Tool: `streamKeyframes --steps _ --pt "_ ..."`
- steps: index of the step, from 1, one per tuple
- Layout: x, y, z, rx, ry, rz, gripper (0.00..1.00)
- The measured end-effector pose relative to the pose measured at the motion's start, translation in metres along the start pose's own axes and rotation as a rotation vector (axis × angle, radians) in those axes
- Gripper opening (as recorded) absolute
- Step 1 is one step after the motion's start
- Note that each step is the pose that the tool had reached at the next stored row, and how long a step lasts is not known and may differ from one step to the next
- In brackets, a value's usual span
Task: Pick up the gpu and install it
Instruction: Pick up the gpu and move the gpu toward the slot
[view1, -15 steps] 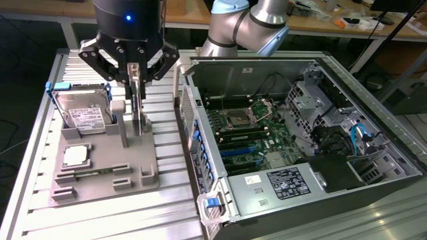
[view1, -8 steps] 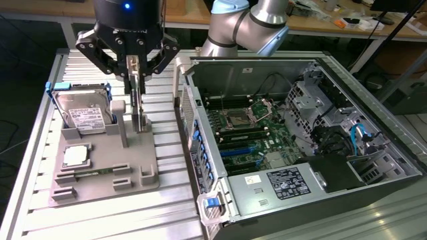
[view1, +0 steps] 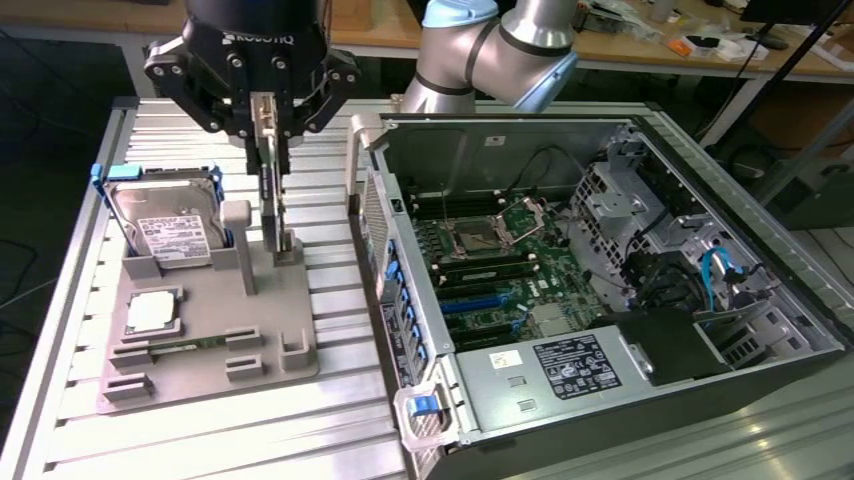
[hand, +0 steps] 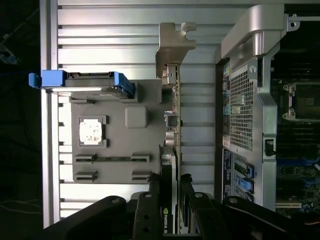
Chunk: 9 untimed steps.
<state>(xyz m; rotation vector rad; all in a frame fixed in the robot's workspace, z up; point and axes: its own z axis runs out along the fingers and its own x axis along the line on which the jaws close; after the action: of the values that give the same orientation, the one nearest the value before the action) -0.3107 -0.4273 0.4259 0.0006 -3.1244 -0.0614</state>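
The gpu (view1: 275, 200) stands on edge, a thin card hanging straight down from my gripper (view1: 267, 135), which is shut on its upper edge. Its lower end sits at the upright posts of the grey holder plate (view1: 200, 375); I cannot tell whether it rests in the slot or is just clear of it. In the wrist view the gpu (hand: 173, 100) runs edge-on away from my gripper (hand: 171, 190), with its silvery bracket (hand: 172, 42) at the far end. A black finger (hand: 152, 205) presses on each side of the card.
A hard drive (view1: 167, 225) in a blue carrier, a processor chip (view1: 151, 312) and a memory stick (view1: 187, 347) share the holder plate. The open computer case (view1: 667, 200) lies at the exterior view's right, its motherboard (view1: 494, 270) and blue slots (view1: 474, 300) exposed. Everything rests on a slatted aluminium table (view1: 267, 440).
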Motion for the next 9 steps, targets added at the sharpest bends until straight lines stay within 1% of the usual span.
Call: streamKeyframes --steps 3,9 --pt "0.0000 0.0001 -0.0030 -0.0001 -0.0001 0.000 0.27" --pt "-0.0022 0.0000 -0.0029 0.0009 -0.0001 -0.001 0.27"
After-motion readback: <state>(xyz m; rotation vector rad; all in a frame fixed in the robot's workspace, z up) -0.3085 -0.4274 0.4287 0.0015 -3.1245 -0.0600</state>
